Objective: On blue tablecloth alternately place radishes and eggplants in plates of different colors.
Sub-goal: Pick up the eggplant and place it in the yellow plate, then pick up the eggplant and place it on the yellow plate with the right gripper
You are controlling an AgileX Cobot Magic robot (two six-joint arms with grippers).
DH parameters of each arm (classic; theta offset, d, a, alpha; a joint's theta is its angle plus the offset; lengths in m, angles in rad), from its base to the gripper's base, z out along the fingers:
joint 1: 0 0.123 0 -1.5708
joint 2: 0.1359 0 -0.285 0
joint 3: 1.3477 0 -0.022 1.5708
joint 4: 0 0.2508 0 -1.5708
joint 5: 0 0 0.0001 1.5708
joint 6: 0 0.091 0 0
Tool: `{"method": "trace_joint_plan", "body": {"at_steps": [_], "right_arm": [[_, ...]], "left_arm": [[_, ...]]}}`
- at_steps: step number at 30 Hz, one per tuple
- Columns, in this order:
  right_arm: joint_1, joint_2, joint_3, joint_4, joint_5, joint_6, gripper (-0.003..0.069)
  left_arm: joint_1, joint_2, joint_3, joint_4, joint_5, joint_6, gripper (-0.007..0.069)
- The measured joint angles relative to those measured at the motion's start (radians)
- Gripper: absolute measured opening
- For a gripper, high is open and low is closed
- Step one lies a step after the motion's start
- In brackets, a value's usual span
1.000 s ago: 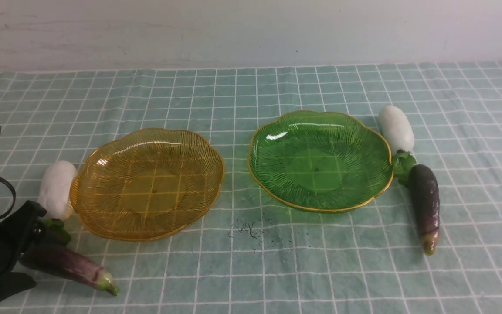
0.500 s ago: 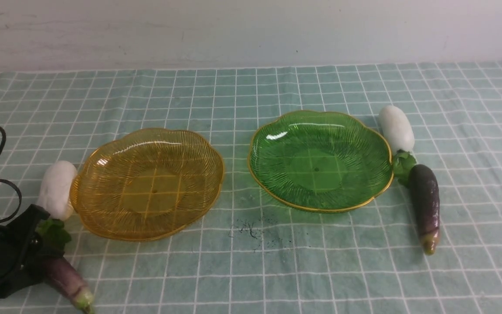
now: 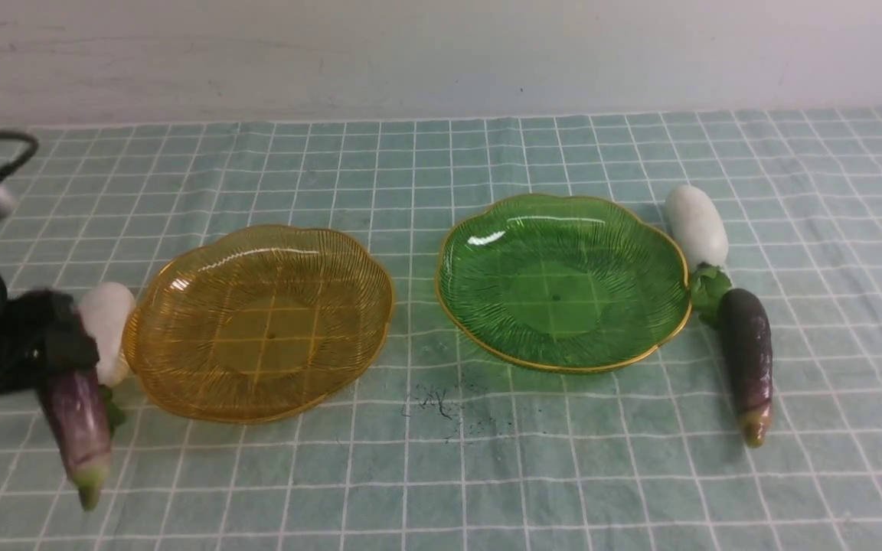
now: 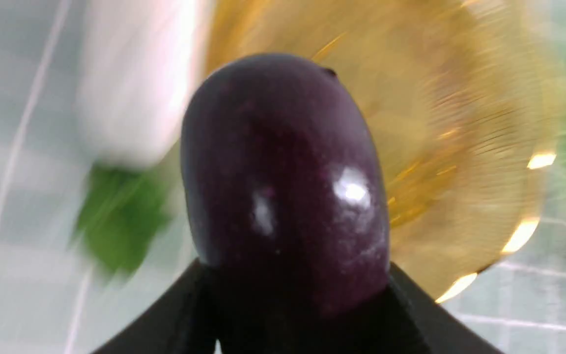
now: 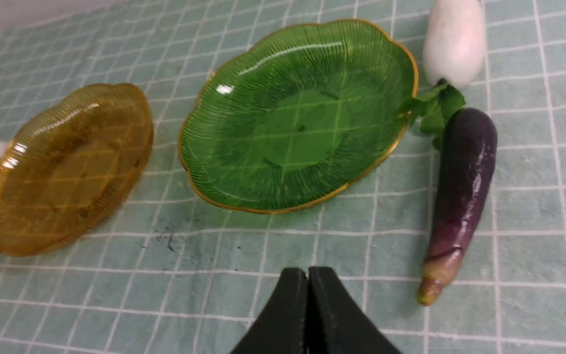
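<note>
The left gripper [image 4: 293, 305] is closed on the left eggplant [image 3: 77, 421]. The eggplant lies between its fingers, which press on both sides of the dark purple body. In the front view, the pale green stem tip points toward the near edge of the view, clear of the fingers; the eggplant is tilted and raised above the tablecloth [image 3: 456, 497]. The right gripper [image 5: 307, 275] is shut, fingertips together, with nothing between them. Only a small part of it enters the front view, at the right border.

The right eggplant [image 3: 747, 367] rests on the cloth, stem tip toward the near side, apart from the right gripper. Its dark end lies at the leaves of the right radish [image 3: 696, 226].

The left radish [image 3: 106, 329] lies just beyond the held eggplant, against the left rim of the amber plate [image 3: 272, 337]; its leaves are partly hidden behind the eggplant. The amber plate holds no item. Bare cloth extends in front of it and separates it from the green plate [image 3: 563, 283].

The green plate, also unfilled, sits slightly farther back. The right radish lies beside its right rim, white end toward the far side. Open cloth continues behind both plates, up to the pale wall [image 3: 441, 57].
</note>
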Motion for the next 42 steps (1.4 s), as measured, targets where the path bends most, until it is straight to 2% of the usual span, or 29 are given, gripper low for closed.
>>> {"method": "trace_joint_plan", "body": {"at_steps": [4, 6, 7, 10, 16, 19, 24, 25, 28, 32, 34, 35, 38, 39, 40, 42], "right_arm": [[0.000, 0.141, -0.116, -0.164, 0.057, 0.121, -0.0014], [0.000, 0.183, -0.146, -0.214, 0.064, 0.164, -0.0014], [0.000, 0.239, -0.183, -0.278, 0.069, 0.235, -0.0014], [0.000, 0.360, -0.245, -0.365, 0.074, 0.339, -0.0013], [0.000, 0.588, -0.311, -0.343, 0.084, 0.343, 0.0032], [0.000, 0.716, -0.329, -0.271, 0.075, 0.261, 0.0120], [0.000, 0.851, -0.334, -0.177, 0.030, 0.170, 0.0288], [0.000, 0.891, -0.337, -0.168, 0.010, 0.154, 0.0379], [0.000, 0.960, -0.337, -0.162, -0.021, 0.142, 0.0543], [0.000, 1.000, -0.338, -0.152, -0.051, 0.118, 0.0609], [0.000, 1.027, -0.339, -0.137, -0.057, 0.091, 0.0608], [0.000, 1.038, -0.340, -0.128, -0.058, 0.071, 0.0585], [0.000, 1.044, -0.343, -0.118, -0.068, 0.048, 0.0454], [0.000, 1.044, -0.344, -0.118, -0.064, 0.046, 0.0384], [-0.001, 1.044, -0.351, -0.125, -0.052, 0.046, 0.0249], [-0.012, 1.030, -0.371, -0.147, -0.010, 0.071, 0.0250]], "left_arm": [[-0.102, 0.057, -0.126, -0.017, -0.021, 0.057, 0.0342], [-0.122, 0.084, -0.153, -0.018, -0.030, 0.069, 0.0342], [-0.158, 0.136, -0.200, -0.019, -0.056, 0.092, 0.0342], [-0.204, 0.234, -0.265, -0.020, -0.119, 0.136, 0.0342], [-0.231, 0.416, -0.329, -0.026, -0.178, 0.161, 0.0342], [-0.231, 0.505, -0.350, -0.027, -0.184, 0.163, 0.0346], [-0.232, 0.560, -0.355, -0.027, -0.186, 0.165, 0.0421], [-0.232, 0.568, -0.355, -0.028, -0.186, 0.165, 0.0462], [-0.232, 0.570, -0.358, -0.030, -0.184, 0.165, 0.0528], [-0.231, 0.570, -0.381, -0.031, -0.142, 0.162, 0.0549], [-0.227, 0.567, -0.402, -0.030, -0.094, 0.146, 0.0535], [-0.224, 0.564, -0.414, -0.029, -0.057, 0.136, 0.0519], [-0.206, 0.535, -0.460, -0.010, 0.043, 0.080, 0.0417], [-0.197, 0.517, -0.471, -0.003, 0.072, 0.059, 0.0358], [-0.179, 0.486, -0.485, 0.011, 0.119, 0.027, 0.0258], [-0.146, 0.435, -0.486, 0.048, 0.163, -0.002, 0.0106]]}}
